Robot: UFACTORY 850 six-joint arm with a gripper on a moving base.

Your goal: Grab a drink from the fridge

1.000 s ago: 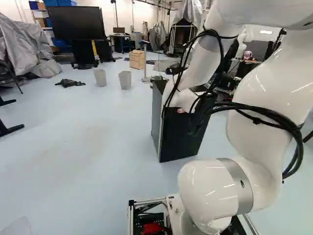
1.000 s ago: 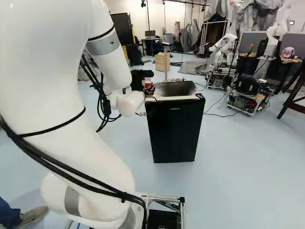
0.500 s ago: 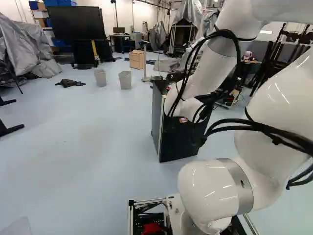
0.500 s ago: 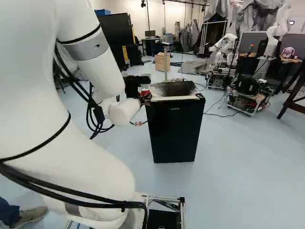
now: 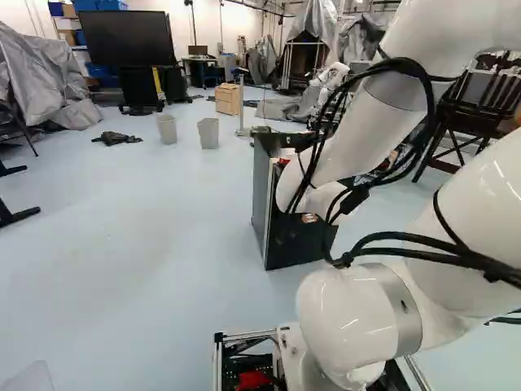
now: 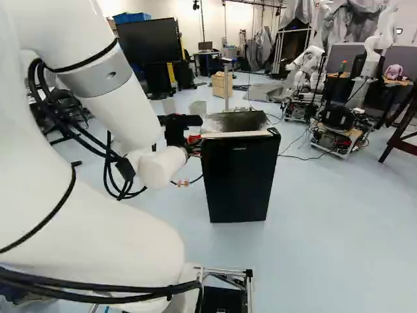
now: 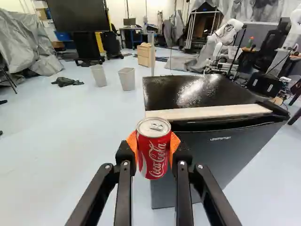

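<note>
A black fridge [image 7: 221, 153] is seen on the pale floor [image 7: 61, 141] ahead of the claw [image 6: 194, 145], two bins [image 7: 127, 79] farther off. Upright between the claw's orange pads [image 7: 175, 142], a red can [image 7: 153, 153] is gripped. Arm [image 6: 117, 85] and can have been shifted down the right base view.

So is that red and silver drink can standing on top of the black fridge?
No, the red and silver drink can is held between the orange pads of the black gripper.
</note>
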